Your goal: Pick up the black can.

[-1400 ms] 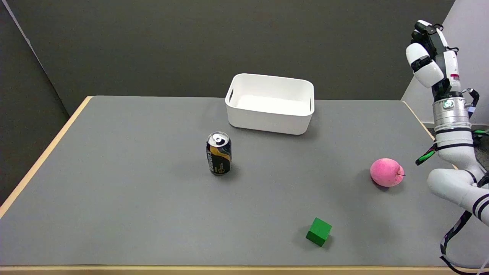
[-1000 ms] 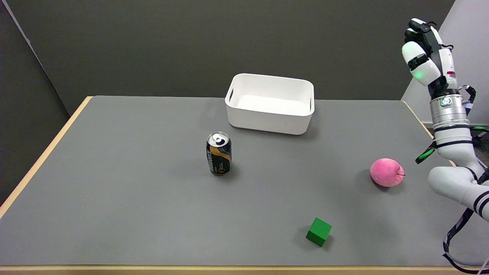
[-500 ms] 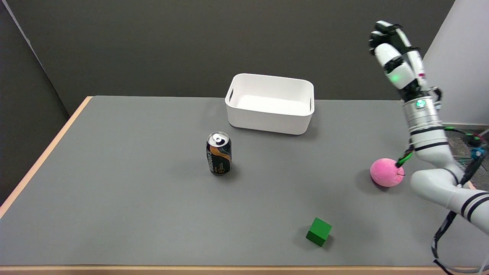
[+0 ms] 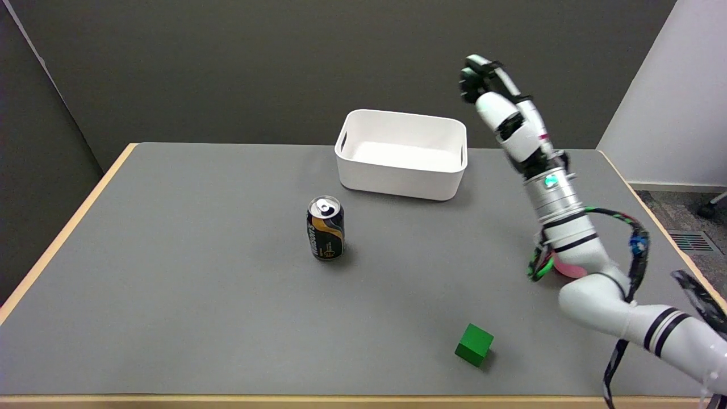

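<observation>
Black can (image 4: pixel 325 228) stands upright near the middle of our grey table (image 4: pixel 170 295), just in front of the white bin (image 4: pixel 402 153). Well to its right, our right hand (image 4: pixel 500 105) is raised in the air, holding nothing; how its fingers lie we cannot tell. A green cube (image 4: pixel 474 344) sits near the front edge.

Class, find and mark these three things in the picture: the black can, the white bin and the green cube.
black can (image 4: pixel 326 238): head view, on its printed side.
white bin (image 4: pixel 397 180): head view, on its near outer wall.
green cube (image 4: pixel 473 345): head view, on its top face.
</observation>
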You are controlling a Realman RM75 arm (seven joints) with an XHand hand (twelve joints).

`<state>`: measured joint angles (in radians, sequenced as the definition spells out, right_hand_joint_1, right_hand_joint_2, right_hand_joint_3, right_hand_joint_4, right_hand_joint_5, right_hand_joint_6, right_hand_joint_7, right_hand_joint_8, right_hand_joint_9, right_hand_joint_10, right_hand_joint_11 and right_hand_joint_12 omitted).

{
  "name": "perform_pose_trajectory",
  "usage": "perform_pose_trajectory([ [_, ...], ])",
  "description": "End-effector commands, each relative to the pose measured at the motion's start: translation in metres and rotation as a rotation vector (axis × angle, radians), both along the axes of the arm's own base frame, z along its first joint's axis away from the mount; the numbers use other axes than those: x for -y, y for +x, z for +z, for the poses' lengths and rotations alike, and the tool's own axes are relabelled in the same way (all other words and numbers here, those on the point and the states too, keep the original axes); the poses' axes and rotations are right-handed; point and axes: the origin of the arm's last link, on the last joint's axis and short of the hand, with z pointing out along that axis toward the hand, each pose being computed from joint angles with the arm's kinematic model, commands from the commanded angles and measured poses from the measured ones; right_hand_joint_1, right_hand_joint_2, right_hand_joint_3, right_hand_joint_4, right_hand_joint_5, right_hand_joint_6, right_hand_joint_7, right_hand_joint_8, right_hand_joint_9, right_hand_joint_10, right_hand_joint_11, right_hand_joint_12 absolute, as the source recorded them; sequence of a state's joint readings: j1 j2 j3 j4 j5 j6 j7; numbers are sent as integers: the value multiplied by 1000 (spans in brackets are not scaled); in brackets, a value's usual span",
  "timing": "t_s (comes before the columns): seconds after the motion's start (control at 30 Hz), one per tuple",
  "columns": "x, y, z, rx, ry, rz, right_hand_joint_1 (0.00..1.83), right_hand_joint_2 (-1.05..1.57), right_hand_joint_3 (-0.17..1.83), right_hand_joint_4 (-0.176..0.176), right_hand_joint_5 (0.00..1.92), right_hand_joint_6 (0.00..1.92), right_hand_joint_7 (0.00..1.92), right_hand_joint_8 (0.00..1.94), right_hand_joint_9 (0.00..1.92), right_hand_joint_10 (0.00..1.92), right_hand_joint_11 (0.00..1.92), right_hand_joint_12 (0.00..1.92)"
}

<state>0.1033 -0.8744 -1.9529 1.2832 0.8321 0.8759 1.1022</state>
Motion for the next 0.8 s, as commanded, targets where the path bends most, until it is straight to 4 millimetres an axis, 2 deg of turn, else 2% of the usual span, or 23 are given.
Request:
perform_pose_trajectory([
  [0.03,-5,-11,-120,12,278,-41,193,664,992,42,126,386,212,301,132,625,14,1055],
  [0.27,25,-20,-135,-58,297,-161,197,662,991,30,123,384,201,298,123,622,-1,1031],
  [0.5,59,-25,-124,-82,242,-196,208,655,995,29,126,391,194,298,106,613,-1,1016],
  [0.7,73,-34,-116,-93,205,-242,215,651,989,32,130,393,195,299,112,616,-1,1026],
  [0.8,74,-43,-118,-98,209,-276,220,650,987,33,132,394,203,301,119,620,1,1035],
])
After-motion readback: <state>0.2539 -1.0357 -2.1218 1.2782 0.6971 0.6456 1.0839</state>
